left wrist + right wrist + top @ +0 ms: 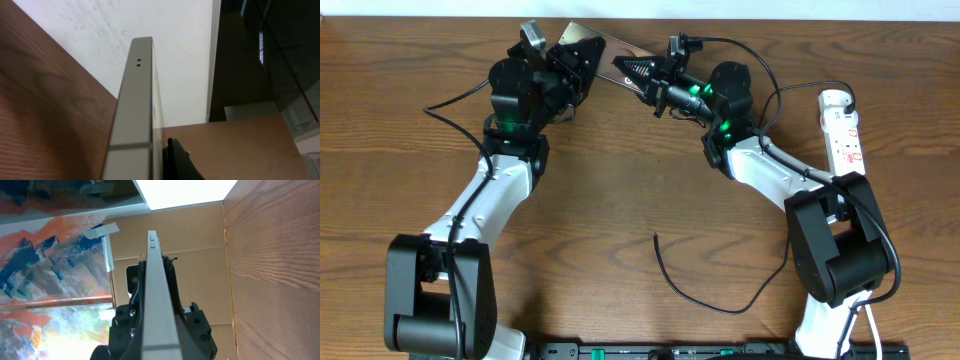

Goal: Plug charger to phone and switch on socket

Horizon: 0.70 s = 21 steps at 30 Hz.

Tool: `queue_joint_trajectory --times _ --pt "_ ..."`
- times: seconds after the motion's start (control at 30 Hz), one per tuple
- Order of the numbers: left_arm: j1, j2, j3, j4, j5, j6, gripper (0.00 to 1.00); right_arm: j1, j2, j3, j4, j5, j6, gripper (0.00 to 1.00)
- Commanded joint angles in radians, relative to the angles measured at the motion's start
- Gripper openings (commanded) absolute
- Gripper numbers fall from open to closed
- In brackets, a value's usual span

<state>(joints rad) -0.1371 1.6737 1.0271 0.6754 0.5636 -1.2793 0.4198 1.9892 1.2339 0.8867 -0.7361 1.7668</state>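
Note:
The phone [605, 45] is held up off the table at the far middle, tilted, between both grippers. My left gripper [576, 58] is shut on its left end and my right gripper [634, 72] is shut on its right end. In the left wrist view the phone's pale edge [134, 110] runs upward with one black finger [177, 161] against it. In the right wrist view its edge [157, 280] sits between both black fingers [159, 330]. The charger [705, 295] lies loose on the table, its free tip [656, 237] near the middle. The socket [842, 125] lies at the right.
The socket's white cord and thicker black robot cables [790, 95] run by the right arm. A black cable [450, 105] loops beside the left arm. The table's back edge is just behind the phone.

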Motion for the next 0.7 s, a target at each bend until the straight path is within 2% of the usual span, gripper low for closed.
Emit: queue_joint_trajectory --times 0.0,0.5,0.67 --pt "-0.012 -0.013 0.008 0.014 0.085 0.134 0.07 0.019 -0.007 0.015 -0.018 -0.132 -0.056 0.02" --pt "-0.01 -0.013 0.008 0.014 0.079 0.135 0.07 0.019 -0.007 0.015 -0.069 -0.132 -0.061 0.02" --pt "-0.005 -0.013 0.008 0.014 0.079 0.135 0.07 0.019 -0.007 0.015 -0.069 -0.132 -0.063 0.13"
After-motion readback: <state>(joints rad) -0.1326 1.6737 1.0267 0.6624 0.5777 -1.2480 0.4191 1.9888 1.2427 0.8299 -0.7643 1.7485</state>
